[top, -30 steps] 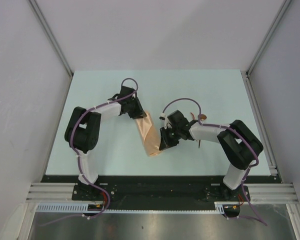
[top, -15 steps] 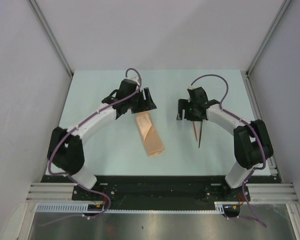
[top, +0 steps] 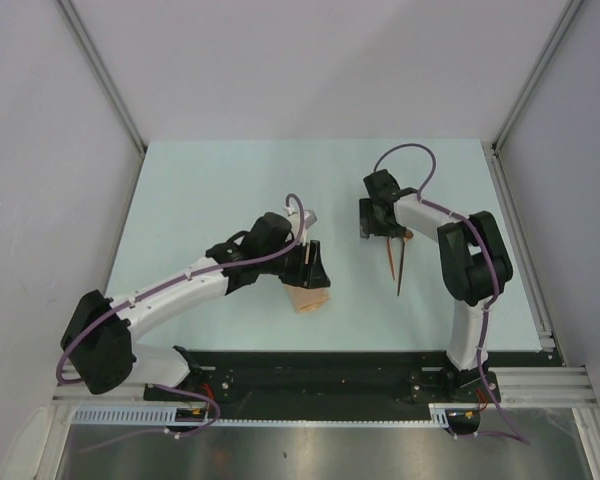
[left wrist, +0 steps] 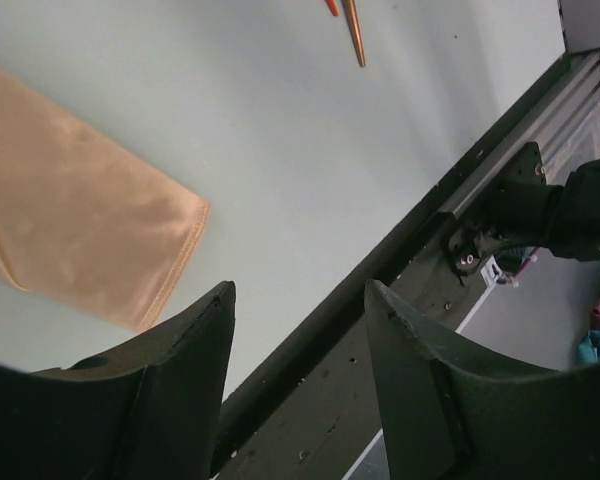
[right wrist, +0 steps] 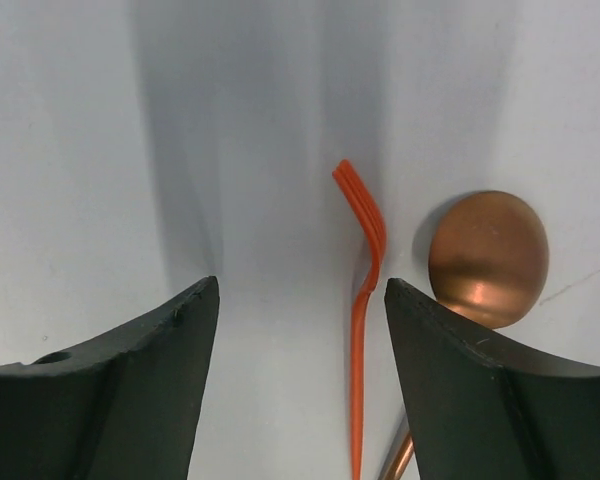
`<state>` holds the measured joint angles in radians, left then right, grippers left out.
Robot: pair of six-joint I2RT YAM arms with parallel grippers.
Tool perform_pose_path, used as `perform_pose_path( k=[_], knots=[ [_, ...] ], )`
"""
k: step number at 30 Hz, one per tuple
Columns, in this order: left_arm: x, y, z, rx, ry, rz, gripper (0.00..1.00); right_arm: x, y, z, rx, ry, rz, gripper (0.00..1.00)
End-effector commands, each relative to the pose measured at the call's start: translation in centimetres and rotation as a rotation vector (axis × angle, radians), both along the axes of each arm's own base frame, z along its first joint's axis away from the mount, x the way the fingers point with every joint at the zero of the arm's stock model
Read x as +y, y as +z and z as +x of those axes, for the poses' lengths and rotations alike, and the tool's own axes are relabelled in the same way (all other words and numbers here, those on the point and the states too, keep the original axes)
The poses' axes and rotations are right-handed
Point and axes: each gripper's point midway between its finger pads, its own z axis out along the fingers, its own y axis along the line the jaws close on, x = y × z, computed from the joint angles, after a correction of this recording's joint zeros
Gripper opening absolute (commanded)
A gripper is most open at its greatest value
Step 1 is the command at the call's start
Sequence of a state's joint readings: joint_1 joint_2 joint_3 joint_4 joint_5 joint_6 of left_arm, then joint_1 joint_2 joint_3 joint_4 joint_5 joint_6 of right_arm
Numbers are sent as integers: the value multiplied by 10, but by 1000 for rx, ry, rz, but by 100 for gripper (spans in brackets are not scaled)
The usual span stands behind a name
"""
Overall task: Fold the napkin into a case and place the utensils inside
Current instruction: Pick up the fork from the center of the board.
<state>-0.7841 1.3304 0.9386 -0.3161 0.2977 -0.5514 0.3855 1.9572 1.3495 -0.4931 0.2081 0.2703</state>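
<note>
The folded peach-orange cloth napkin [top: 305,298] lies flat as a narrow strip in the lower middle of the top view. The black left gripper [top: 313,268] covers its upper part there. Its two fingers are apart and hold nothing. In the left wrist view the cloth lies to the left of them.

To the right, well apart from the napkin, lie the thin orange stick with a curved tip [right wrist: 360,330] and the reddish-brown spoon with a round bowl [right wrist: 488,258]. They are side by side on the pale green table [top: 200,200]. The black right gripper [right wrist: 300,290] is over their top ends, wide open, holding nothing.
</note>
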Motion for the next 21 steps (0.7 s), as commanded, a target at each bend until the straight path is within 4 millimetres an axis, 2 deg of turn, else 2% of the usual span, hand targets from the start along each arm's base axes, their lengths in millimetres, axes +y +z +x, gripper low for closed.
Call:
perform_pose_path(
  k=[1,3,4,5,6,7,9,10,11,12,13,14,15,18,19,21],
  knots=[
    [-19,21,-10,-45,-58,-94,59,-7,14,18,-50,-16,-40,69],
    [-23,18,-11,-35,-65,-98,59,-8,10,20,-30,-22,-46,66],
    [-25,18,-12,-28,-68,-98,59,-8,9,21,-27,-20,-38,62],
    [-26,16,-12,-26,-67,-97,59,-9,-1,22,-10,-22,-45,57],
    [-27,14,-10,-20,-62,-93,59,-8,-3,26,-9,-19,-37,50],
    [-27,12,-9,-17,-58,-90,59,-10,-6,28,-1,-14,-36,32],
    [-27,12,-5,-26,-36,-86,63,-4,-5,32,-19,5,-18,5],
    [-27,12,-4,-25,-27,-93,66,-1,-2,24,-25,6,6,0],
    [-29,14,-2,-42,-20,-116,70,8,9,21,-49,17,58,0],
    [-30,17,-1,-59,-15,-131,73,36,57,22,-149,67,229,0],
    [-33,28,3,-94,-8,-171,74,47,56,-2,-124,91,322,0],
    [-33,28,5,-104,1,-182,77,63,76,-11,-147,69,463,0],
    [-33,32,8,-118,8,-195,78,83,142,-16,-302,142,641,0],
    [-44,49,9,-153,-30,-267,79,108,193,-50,-366,140,970,0],
    [-46,52,9,-162,-42,-281,79,111,218,-62,-402,151,1050,0],
    [-48,58,11,-182,-48,-284,80,116,230,-75,-405,136,1150,0]
  ],
)
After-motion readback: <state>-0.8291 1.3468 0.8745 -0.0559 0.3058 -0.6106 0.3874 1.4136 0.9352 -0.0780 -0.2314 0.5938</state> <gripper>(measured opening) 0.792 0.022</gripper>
